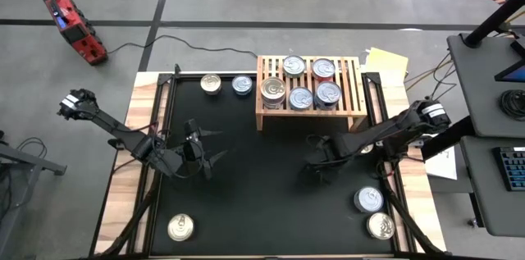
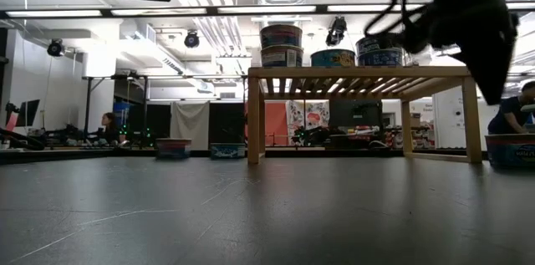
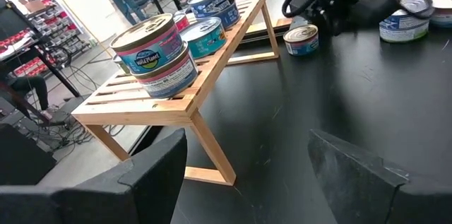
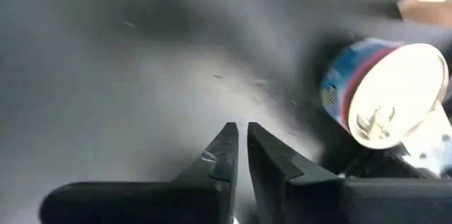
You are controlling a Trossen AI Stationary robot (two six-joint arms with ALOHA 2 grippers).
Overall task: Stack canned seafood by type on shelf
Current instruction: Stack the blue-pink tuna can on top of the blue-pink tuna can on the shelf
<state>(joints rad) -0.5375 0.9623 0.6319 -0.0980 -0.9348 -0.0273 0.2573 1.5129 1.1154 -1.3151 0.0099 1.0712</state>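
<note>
High view has five tin tops on the shelf; six tins wait on the mat. Right gripper is pinched empty, left gripper gapes wide.

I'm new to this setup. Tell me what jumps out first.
The light-wood shelf at the mat's far edge carries a cluster of cans, two stacked at its left. Loose cans sit at the mat's corners. The right tool, shut and empty, hangs in front of the shelf.
</note>
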